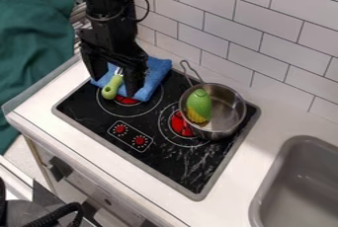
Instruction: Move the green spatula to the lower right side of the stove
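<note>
The black gripper (pixel 116 85) hangs over the upper left of the stove (pixel 173 164), its two fingers spread apart. Between and just below them lies the green spatula (pixel 111 88), its rounded green handle pointing toward the stove's front. The spatula's metal shaft runs up under the gripper, which hides its far end. It rests on a folded blue cloth (pixel 155 75) at the back left of the stove. Whether either finger touches the spatula I cannot tell.
A metal pot (pixel 231 110) with a toy corn (pixel 198 106) inside stands on the right burner, its handle toward the wall. Control knobs (pixel 139 140) are printed at the stove's front left. A grey sink (pixel 297 181) lies at the right.
</note>
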Available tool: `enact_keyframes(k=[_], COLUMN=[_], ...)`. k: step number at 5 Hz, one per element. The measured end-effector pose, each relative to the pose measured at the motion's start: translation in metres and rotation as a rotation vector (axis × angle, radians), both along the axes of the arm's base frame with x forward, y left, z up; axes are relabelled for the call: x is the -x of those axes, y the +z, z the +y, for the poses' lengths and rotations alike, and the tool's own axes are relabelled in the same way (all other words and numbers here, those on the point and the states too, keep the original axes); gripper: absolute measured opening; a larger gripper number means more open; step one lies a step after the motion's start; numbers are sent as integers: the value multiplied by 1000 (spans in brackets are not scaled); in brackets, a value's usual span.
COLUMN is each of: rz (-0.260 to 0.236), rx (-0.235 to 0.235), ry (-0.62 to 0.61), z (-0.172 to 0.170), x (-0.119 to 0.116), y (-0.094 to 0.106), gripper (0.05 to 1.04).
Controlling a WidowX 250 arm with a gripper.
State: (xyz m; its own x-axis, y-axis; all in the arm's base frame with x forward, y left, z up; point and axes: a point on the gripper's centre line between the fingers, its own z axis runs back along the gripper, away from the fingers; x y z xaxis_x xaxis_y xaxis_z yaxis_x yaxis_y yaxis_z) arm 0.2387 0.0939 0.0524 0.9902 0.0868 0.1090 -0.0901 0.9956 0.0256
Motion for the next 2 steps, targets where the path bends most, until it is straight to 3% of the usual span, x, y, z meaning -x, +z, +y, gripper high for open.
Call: enact_keyframes(k=[1, 2], rz=[28, -2], rx=[12, 4], ry=[-2, -36], z=[-2, 7], x=[3, -17], y=[-7, -5], gripper=[1009, 1009])
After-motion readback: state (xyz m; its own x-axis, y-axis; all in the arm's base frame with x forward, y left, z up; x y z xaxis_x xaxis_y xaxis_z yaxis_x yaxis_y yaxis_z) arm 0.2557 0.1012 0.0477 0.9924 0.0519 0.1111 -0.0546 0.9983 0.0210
